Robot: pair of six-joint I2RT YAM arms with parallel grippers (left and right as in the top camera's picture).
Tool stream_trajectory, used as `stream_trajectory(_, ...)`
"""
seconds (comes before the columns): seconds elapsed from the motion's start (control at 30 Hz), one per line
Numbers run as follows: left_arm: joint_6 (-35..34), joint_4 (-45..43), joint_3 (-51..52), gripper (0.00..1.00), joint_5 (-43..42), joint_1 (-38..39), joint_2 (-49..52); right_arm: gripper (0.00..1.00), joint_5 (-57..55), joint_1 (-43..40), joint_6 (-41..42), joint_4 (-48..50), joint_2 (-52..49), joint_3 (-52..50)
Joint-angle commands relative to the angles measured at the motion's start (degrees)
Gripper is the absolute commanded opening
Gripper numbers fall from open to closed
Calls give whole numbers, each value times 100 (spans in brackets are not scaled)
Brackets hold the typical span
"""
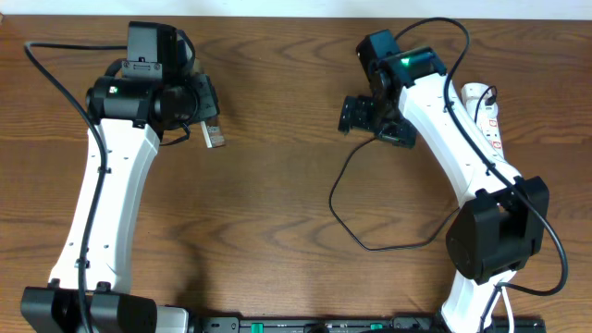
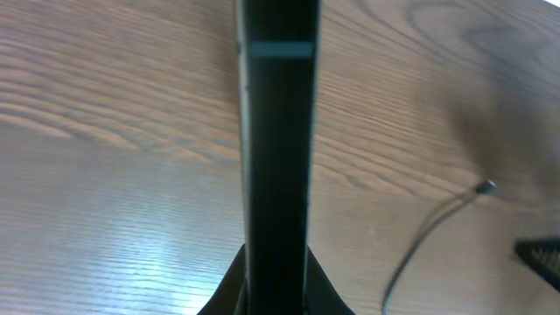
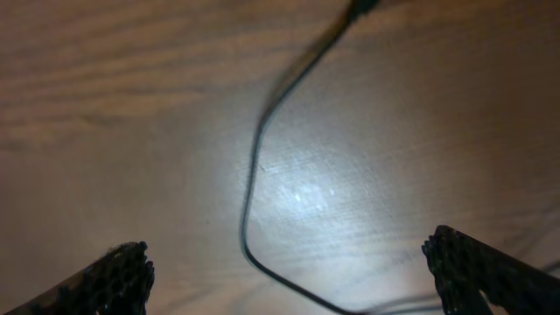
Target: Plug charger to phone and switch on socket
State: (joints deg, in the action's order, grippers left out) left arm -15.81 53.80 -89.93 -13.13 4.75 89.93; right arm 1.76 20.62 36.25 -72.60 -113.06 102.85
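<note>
My left gripper (image 1: pixel 209 118) is shut on the phone (image 1: pixel 215 137), which it holds up off the table at the upper left. In the left wrist view the phone (image 2: pixel 276 131) shows edge-on as a dark upright slab rising from between the jaws of the left gripper (image 2: pixel 276 302). The charger (image 1: pixel 335 205) loops across the table's middle right. Its connector tip (image 2: pixel 486 185) lies on the wood under my right gripper (image 1: pixel 350 115). The right gripper (image 3: pixel 293 271) stands open above the charger cable (image 3: pixel 254 166), holding nothing. The socket (image 1: pixel 491 113) lies at the right edge, partly behind the right arm.
The socket's black cord (image 1: pixel 476 92) curls at its far end. A black cable (image 1: pixel 42 65) from the left arm arcs over the table's left side. Bare wooden table (image 1: pixel 277 240) lies between the two arms.
</note>
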Motion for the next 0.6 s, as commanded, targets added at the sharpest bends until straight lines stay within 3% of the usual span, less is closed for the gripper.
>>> stream_trajectory(0.0, 264, -31, -92, 7, -616, -7, -184, 99, -122, -44, 494, 87, 22, 9)
stream_trajectory(0.13, 275, -57, -92, 7, -879, -7, -184, 99, -761, -44, 1449, 142, 22, 4)
stream_trajectory(0.57, 293, -74, -90, 7, -874, -7, -144, 99, -785, -44, 1532, 472, -127, -63)
